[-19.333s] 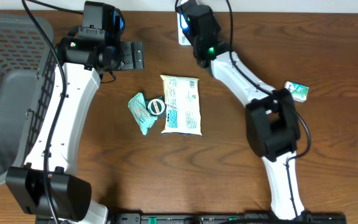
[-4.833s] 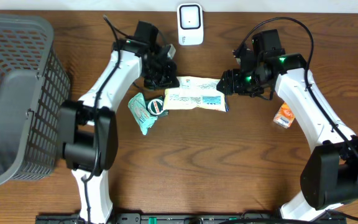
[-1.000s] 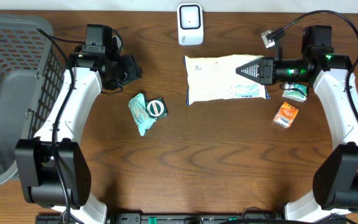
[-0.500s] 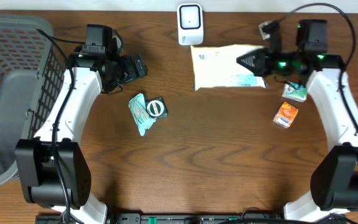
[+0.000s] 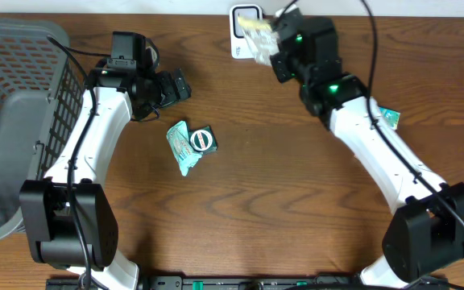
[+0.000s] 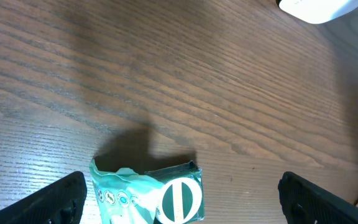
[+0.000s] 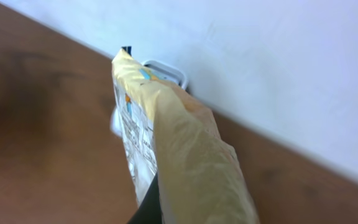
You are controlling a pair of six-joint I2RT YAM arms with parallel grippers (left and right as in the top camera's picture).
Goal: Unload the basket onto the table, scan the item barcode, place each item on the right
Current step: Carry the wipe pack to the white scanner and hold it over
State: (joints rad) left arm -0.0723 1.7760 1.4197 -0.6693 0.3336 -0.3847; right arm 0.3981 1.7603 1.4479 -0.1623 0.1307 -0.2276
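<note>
Right end effector [image 5: 275,44] gripping packet [image 5: 258,32], packet over scanner [image 5: 237,24]

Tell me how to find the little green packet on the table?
Start at the big grey basket on the left of the table. Just right of it, past the white left arm, the packet lies flat on bare wood. It is crinkly teal, beside a dark green box with a round green-and-white badge, unlike the pale yellow bag held up at the far edge.

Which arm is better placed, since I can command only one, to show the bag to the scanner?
Right. The right gripper is shut on the bag, holding it close to the scanner. The left gripper is open and empty, away near the green packet.
</note>
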